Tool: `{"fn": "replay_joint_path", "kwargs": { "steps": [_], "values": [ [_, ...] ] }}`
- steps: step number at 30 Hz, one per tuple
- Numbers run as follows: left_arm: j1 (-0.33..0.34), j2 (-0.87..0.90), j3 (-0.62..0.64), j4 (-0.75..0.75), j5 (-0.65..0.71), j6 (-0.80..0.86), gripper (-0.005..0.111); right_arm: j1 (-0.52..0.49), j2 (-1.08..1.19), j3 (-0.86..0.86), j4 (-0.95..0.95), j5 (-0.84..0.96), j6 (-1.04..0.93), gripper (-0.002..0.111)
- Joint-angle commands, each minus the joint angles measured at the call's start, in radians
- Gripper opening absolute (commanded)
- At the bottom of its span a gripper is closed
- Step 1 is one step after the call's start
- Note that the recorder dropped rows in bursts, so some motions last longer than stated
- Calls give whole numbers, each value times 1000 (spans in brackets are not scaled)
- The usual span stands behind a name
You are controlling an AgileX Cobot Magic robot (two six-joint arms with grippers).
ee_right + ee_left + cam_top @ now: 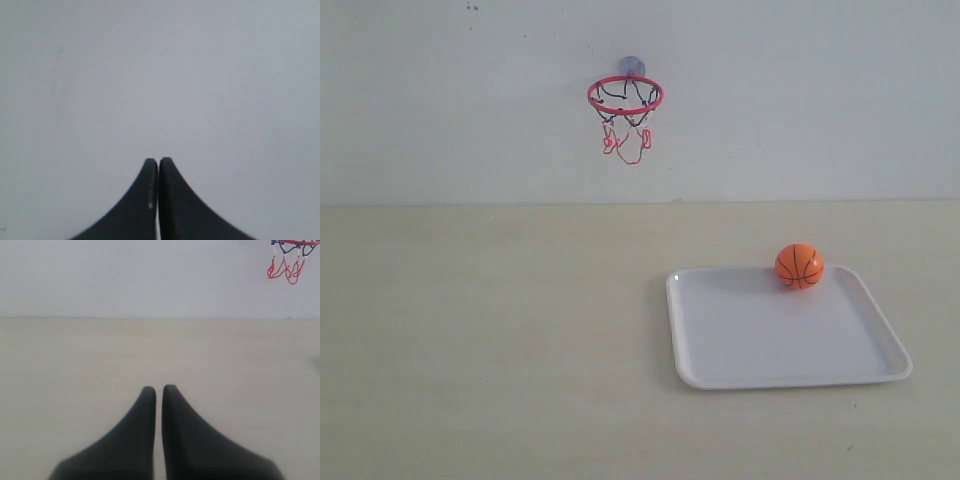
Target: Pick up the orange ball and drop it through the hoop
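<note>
The orange ball (799,266) rests on the far edge of the white tray (720,340), right of centre on the table. On the wall behind, the hoop (625,96) hangs by its suction cup, its net dangling below the red ring; the net's lower part (286,267) also shows in the left wrist view. No gripper appears in the exterior view. My left gripper (159,389) is shut with nothing between its dark fingers, above bare table. My right gripper (158,161) is shut too, facing a plain grey surface.
The beige table (490,330) stretches left of the tray and meets the pale wall (820,100) behind it.
</note>
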Motion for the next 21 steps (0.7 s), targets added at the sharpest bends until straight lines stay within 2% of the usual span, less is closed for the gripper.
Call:
{"fn": "replay_joint_path", "kwargs": {
  "steps": [1, 4, 7, 12, 21],
  "values": [
    [3, -3, 3, -9, -4, 4, 4, -6, 127, -208, 5, 243, -104, 0],
    [3, -3, 3, -9, -4, 4, 4, -6, 299, -368, 5, 545, -111, 0],
    [3, -3, 3, -9, -4, 4, 4, -6, 480, -484, 5, 683, -111, 0],
    [3, -3, 3, -9, -4, 4, 4, -6, 704, -564, 5, 632, -109, 0],
    [3, -3, 3, -9, -4, 4, 4, -6, 876, -566, 5, 477, 24, 0]
  ]
}}
